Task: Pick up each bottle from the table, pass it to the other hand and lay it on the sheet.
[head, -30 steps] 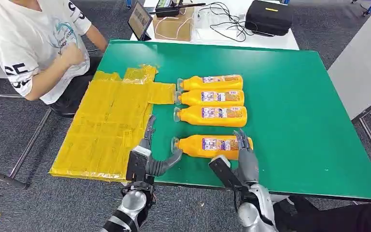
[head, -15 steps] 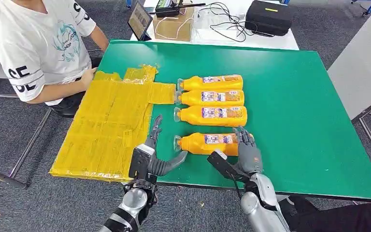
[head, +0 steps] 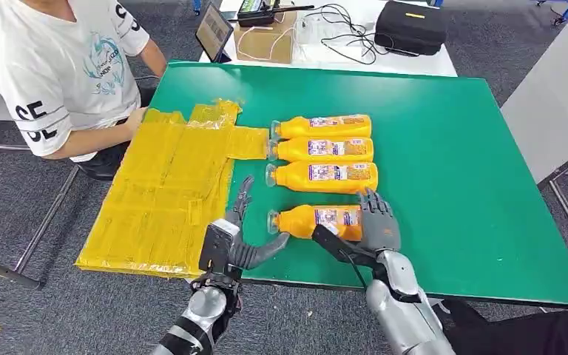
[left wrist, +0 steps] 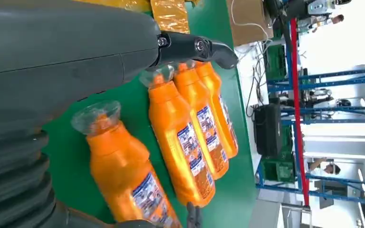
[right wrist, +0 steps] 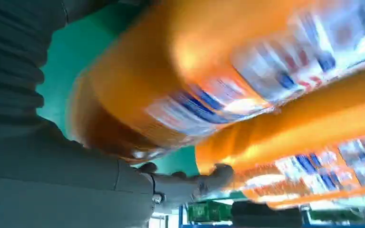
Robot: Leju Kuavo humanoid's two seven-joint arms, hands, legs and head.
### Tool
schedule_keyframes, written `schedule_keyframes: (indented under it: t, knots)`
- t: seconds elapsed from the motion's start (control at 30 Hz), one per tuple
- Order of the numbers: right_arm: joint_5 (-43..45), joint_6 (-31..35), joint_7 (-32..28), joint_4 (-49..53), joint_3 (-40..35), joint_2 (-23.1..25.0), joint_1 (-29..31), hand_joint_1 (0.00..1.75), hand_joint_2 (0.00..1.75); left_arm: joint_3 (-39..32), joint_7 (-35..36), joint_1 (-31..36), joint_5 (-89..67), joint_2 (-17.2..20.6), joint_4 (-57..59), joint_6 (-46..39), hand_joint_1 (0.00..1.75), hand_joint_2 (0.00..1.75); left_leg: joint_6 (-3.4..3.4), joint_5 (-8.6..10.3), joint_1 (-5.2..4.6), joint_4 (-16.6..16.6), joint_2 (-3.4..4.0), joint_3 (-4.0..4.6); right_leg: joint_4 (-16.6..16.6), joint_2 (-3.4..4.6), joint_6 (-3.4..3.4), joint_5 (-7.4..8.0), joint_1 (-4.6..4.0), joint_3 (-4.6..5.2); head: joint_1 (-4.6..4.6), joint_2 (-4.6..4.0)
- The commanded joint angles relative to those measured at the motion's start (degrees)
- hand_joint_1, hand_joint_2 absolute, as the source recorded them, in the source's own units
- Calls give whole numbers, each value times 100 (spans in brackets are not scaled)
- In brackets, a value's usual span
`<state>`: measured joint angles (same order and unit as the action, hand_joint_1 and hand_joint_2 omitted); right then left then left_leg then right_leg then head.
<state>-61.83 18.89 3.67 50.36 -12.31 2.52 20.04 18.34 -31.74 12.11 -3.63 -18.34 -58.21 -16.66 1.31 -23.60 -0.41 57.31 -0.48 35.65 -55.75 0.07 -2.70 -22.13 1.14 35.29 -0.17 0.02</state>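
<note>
The right hand (head: 373,225) has moved up the lower centre of the head view and now rests open against the base end of the nearest bottle (head: 318,220); its fingers (head: 376,207) are straight. Over the last second the bottle has shifted slightly toward the upper part of the frame, nearer the row. Whether it has left the green table (head: 451,163) cannot be told; the blurred right wrist view suggests motion. Judgement: the grasp has not yet closed.

The left hand (head: 237,240) has edged slightly rightward. It is spread wide and holds nothing, thumb reaching toward the bottle's clear cap (head: 273,220) and fingers raised over the sheet's edge. It appears staged to receive the handover.

Three further bottles (head: 322,148) lie side by side in the upper centre of the frame, caps pointing left. The yellow sheet (head: 163,192) occupies the left of the frame and carries no bottle, so no transfer is complete. A person (head: 59,66) sits at the upper left, one hand near the sheet's far edge.
</note>
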Motion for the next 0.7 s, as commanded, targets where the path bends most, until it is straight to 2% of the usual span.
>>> schedule_keyframes:
  t: [0.03, 0.07, 0.17, 0.23, 0.4, 0.5, 0.57, 0.7]
  knots:
    - [-228, -864, 360, -1366, -578, -406, 593, 0, 175, -93, 73, 242, -55, -163, 310, 151, 0, 175, -14, -24, 16, 6, 4, -46, 4, -3, 17, -20, -17, -52, -2, 0]
    - [-221, -858, 353, -1371, -569, -421, 586, 0, 175, -96, 73, 245, -55, -158, 311, 153, 0, 175, -8, -10, 10, 2, -3, -28, 6, -8, 10, -10, -11, -34, 0, -2]
    - [-267, -1011, 362, -1483, -650, -435, 635, 0, 175, -99, 72, 255, -55, -161, 333, 175, 0, 175, -10, -10, 13, 0, 1, -52, 9, -15, 12, -10, -14, -56, -2, 0]
    - [-277, -1134, 358, -1561, -720, -469, 659, 175, 175, -112, 65, 264, -56, -156, 355, 195, 0, 175, -11, -8, 13, -1, -1, -66, 12, -18, 14, -8, -14, -69, 0, -2]
    - [55, -1191, 63, -1515, -684, -422, 696, 175, 175, -225, 22, 295, -21, -138, 405, 144, 0, 175, -7, -8, 12, -1, 0, -81, 13, -15, 13, -3, -14, -79, -2, 0]
    - [796, -1337, -406, -1075, -496, -429, 558, 175, 175, -356, -57, 378, 23, -86, 534, 65, 0, 175, -4, -3, 11, -4, -12, -92, 15, -21, 12, -5, -13, -94, -2, 0]
    - [1014, -1325, -466, -812, -494, -425, 475, 175, 175, -422, -85, 425, 4, -55, 617, -2, 0, 175, -4, -3, 13, -7, -15, -97, 20, -20, 11, -4, -15, -103, 0, 0]
    - [1701, -1053, -769, -147, -221, -281, 169, 175, 175, -512, -118, 484, -111, 9, 750, -214, 0, 175, -4, -7, 11, -8, 3, -107, 17, -9, 8, -3, -13, -109, 0, -2]
